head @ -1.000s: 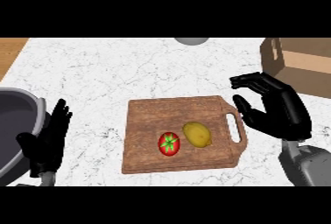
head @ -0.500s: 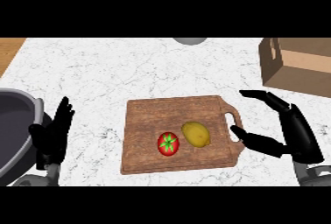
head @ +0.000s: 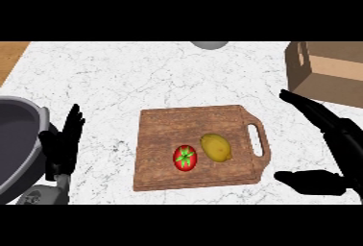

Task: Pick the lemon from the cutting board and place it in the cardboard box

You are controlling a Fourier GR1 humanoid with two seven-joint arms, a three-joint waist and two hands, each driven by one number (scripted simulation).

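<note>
Since the yellow oval lemon [head: 217,147] sits on the brown wooden cutting board [head: 170,126], nothing of the task is done yet: grasp, lift, carry and drop-off all remain, as I read it. Lemon is right of centre on the board, just beside a red round tomato [head: 185,157] with a green stem star; can't tell if the two touch. Right hand [head: 340,134] is open, fingers straight and thumb spread wide, off the board's right edge by the slotted handle [head: 257,139], apart from the lemon and holding nothing. Left hand [head: 62,144] is open too, fingers up, resting at the left next to a dark grey round pot [head: 14,139]. Tan cardboard box [head: 330,72] stands at the top right, well apart from the board, with a cut-out grip slot in its side wall; its opening is cropped, so what it contains is unknown. Materials: board has visible grain and rounded corners, lemon skin looks smooth and slightly glossy, box is matte with flat faces, tabletop [head: 106,81] is white marble with grey veins.
</note>
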